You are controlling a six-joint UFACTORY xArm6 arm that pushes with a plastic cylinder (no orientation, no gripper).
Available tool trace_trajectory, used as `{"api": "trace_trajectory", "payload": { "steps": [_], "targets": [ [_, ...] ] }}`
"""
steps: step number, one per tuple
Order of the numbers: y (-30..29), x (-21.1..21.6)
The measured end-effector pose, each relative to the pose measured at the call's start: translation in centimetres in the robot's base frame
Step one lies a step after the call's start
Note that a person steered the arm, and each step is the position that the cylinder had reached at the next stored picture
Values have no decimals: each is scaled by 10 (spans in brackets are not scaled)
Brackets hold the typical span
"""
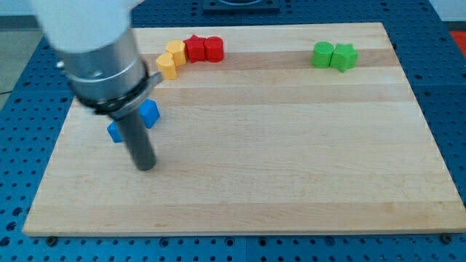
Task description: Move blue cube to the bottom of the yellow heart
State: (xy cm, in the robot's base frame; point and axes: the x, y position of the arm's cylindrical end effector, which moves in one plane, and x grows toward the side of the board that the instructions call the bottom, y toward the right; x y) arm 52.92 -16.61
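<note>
On the wooden board (291, 145), my tip (146, 166), no pincer, rests just below the blue cube (150, 113).

A wide, pale grey cylindrical arm housing (87, 33) ends in a silvery metal collar ringed by a black band. Below that collar, a straight dark rod narrows to my tip (146, 167).

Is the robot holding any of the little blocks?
Nothing is held. My tip only pushes; it sits below two blue blocks, one at, one at.
</note>
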Motion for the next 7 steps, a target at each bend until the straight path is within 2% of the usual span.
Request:
{"api": "trace_trajectory", "payload": {
  "steps": [1, 2, 3, 4, 6, 7],
  "targets": [
    [-34, -9],
    [-44, -24],
    [-36, -38],
    [-4, -56],
    [21, -135],
    [21, -129]
  ]
}}
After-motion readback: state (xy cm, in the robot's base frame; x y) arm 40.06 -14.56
